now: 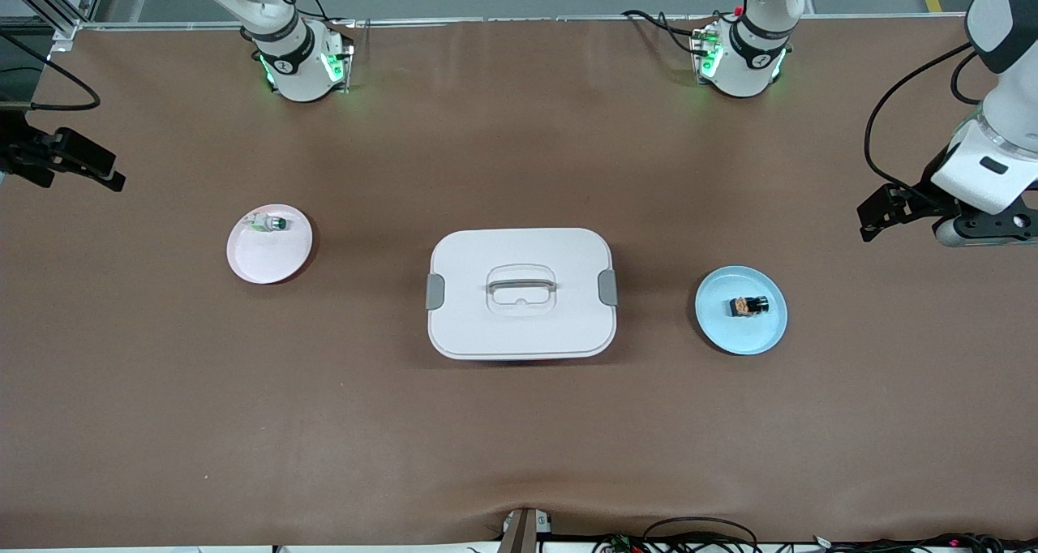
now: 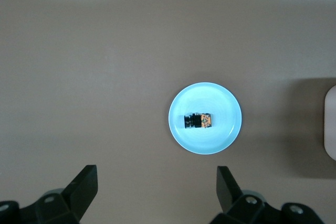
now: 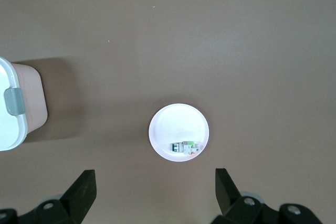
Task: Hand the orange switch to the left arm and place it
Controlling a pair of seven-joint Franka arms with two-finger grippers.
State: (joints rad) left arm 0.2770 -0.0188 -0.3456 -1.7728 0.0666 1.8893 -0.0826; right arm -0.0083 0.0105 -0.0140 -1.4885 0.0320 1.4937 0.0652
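Note:
The orange switch [image 1: 748, 305] lies on its side on a round blue plate [image 1: 730, 330] toward the left arm's end of the table. It also shows in the left wrist view [image 2: 198, 121], on the same plate [image 2: 220, 103]. My left gripper [image 1: 868, 219] hangs high over the bare table at that end, open and empty [image 2: 156, 179]. The white box [image 1: 521, 292] stands in the middle of the table between the two plates. My right gripper [image 1: 113, 173] hangs high over the right arm's end of the table, open and empty [image 3: 155, 182].
A round pink plate [image 1: 263, 257] toward the right arm's end holds a whitish switch with a green cap [image 1: 268, 224], which also shows in the right wrist view [image 3: 185, 148]. The box's edge shows in both wrist views [image 3: 13, 108] [image 2: 331, 124]. Cables lie along the table's front edge.

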